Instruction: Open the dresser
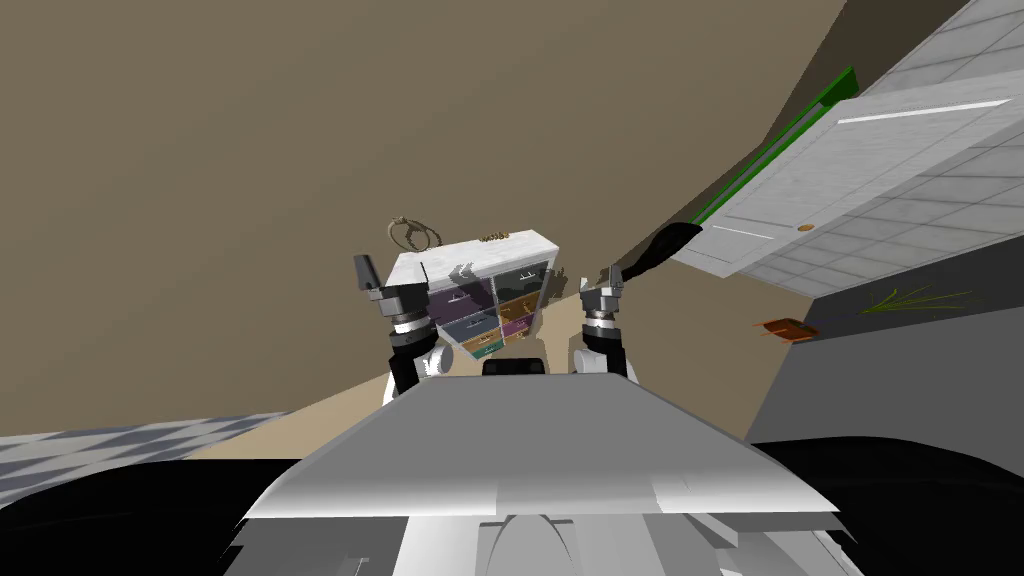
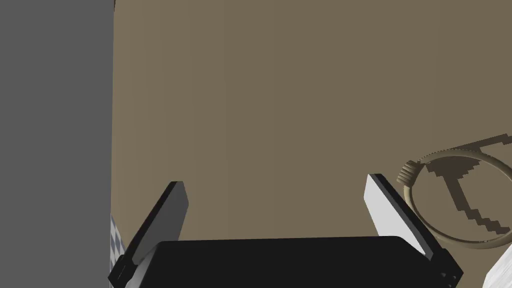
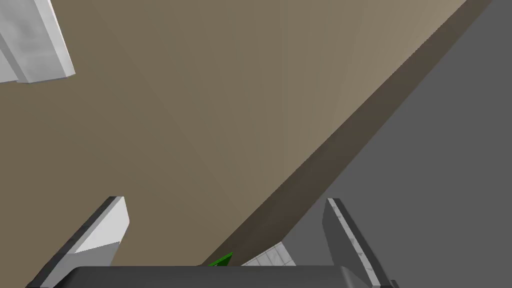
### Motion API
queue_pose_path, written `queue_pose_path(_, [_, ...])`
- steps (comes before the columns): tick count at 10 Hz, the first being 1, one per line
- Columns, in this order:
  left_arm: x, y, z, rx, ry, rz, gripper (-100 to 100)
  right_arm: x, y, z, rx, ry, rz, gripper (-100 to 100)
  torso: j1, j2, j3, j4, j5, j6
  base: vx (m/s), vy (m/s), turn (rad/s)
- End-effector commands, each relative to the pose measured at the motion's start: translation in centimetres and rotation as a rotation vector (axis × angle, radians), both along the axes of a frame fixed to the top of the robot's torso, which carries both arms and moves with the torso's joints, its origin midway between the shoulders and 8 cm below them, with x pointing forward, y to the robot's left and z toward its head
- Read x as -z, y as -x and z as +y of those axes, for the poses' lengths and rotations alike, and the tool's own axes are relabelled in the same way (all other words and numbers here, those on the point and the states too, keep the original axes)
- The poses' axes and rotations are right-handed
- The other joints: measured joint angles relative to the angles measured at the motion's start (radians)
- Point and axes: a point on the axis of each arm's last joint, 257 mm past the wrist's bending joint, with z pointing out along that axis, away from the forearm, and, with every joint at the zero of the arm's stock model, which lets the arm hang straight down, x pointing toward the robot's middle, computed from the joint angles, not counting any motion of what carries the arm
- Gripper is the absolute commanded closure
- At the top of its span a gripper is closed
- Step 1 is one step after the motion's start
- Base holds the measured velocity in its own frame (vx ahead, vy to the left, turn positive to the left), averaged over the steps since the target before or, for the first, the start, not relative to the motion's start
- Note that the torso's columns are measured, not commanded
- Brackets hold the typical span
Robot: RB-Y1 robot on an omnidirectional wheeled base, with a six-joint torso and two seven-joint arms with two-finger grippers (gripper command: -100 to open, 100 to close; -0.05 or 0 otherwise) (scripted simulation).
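Brown walls [image 1: 250,180] enclose the scene, with a patch of chequered floor [image 1: 120,445] at the robot's left and a white door [image 1: 850,180] edged in green at its right.

Item under inspection: the dresser [image 1: 487,295] stands ahead against the wall and, in the head view, lies between the two raised forearms. It has a white top and drawer fronts [image 1: 520,275] in purple, dark grey, tan and teal. All fronts appear flush, so no drawer is judged open. A looped ring [image 1: 412,235] hangs on the wall behind the dresser, towards the robot's left.

Left gripper [image 2: 277,210]: fingers spread wide with nothing between them. It is aimed at bare wall just beside the ring, and so is judged to point above the drawer fronts.

Right gripper [image 3: 225,227]: likewise released and empty, facing wall. Neither gripper touches the dresser.

Handling assessment (judgement):
- The dresser is a rigid, heavy cabinet and is not expected to shift.
- Only a drawer should travel, straight out on its runners.
- The proper hold is the handle on a drawer front. Small pale marks there are taken for handles, but they are too small to tell their shape.
- The thin blade fingers would likely slide off a smooth front, so they should close across the handle itself.
- The pull should be square to the front, since a skewed pull may bind the drawer.
- The ring on the wall looks loose and a knock could dislodge it
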Motion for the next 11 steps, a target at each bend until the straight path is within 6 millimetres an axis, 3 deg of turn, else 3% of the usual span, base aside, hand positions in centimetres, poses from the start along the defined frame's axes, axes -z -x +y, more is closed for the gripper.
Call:
queue_pose_path(1, [0.0, 0.0, 0.0, 0.0, 0.0, 0.0, 0, 0.0, 0.0, 0.0, 0.0, 0.0, 0.0, 0, 0.0, 0.04, -0.082, 0.041, 0.0, 0.0, 0.0, 0.0, 0.0])
queue_pose_path(9, [-0.01, 0.01, 0.0, 0.0, 0.0, 0.0, 0, -0.02, 0.01, 0.0, 0.0, 0.0, 0.0, 0, 0.0, 0.618, -1.234, 0.617, 0.0, 0.0, 0.0, 0.0, 0.0])
queue_pose_path(10, [0.38, -0.32, -0.45, 0.02, -0.036, 0.016, -100, -0.02, 0.01, 0.0, 0.0, 0.0, 0.0, 0, 0.0, 0.691, -1.382, 0.691, 0.0, 0.0, 0.006, -0.017, 0.005])
queue_pose_path(11, [0.77, -0.61, -0.7, 0.033, -0.058, 0.03, -100, 0.0, 0.0, 0.0, 0.0, 0.0, 0.0, 0, -0.001, 0.725, -1.451, 0.724, 0.0, 0.0, 0.01, -0.034, 0.009])
